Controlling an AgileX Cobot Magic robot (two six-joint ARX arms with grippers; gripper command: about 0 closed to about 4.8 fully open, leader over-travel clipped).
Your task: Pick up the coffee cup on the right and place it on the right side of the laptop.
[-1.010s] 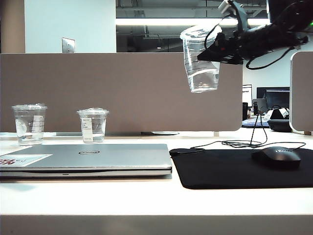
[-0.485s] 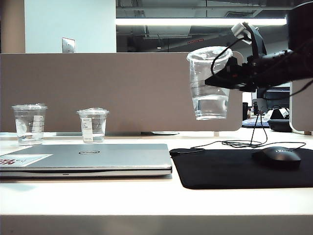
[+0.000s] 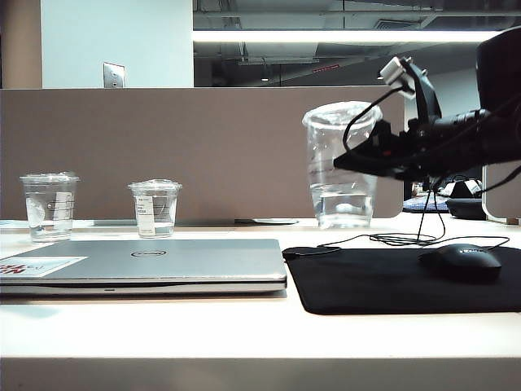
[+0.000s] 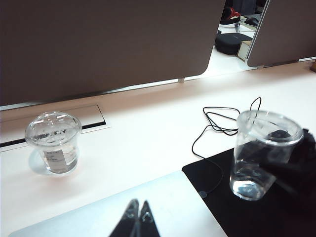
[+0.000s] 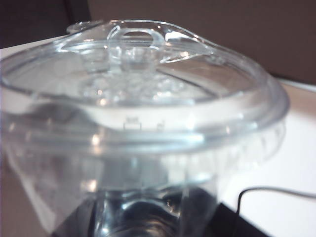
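The coffee cup (image 3: 335, 191), tall and clear with a flat lid and a little water in it, hangs upright in my right gripper (image 3: 362, 157), which is shut on its side. Its base is above the far left corner of the black mouse pad (image 3: 383, 285), just right of the closed silver laptop (image 3: 155, 261); it does not touch the pad. In the right wrist view the coffee cup (image 5: 143, 98) fills the frame. My left gripper (image 4: 138, 211) is shut over the laptop (image 4: 168, 202), holding nothing, with the coffee cup (image 4: 259, 153) off to its side.
A short clear cup (image 3: 155, 208) and a mid-height clear cup (image 3: 49, 208) stand behind the laptop. A black mouse (image 3: 460, 261) lies on the pad, its cable (image 3: 407, 239) looped behind. A grey partition (image 3: 163, 147) closes the desk's back.
My right gripper has brought the coffee cup down from high in the air to just above the pad, and the cup has gone from tilted to upright. The left arm stays still.
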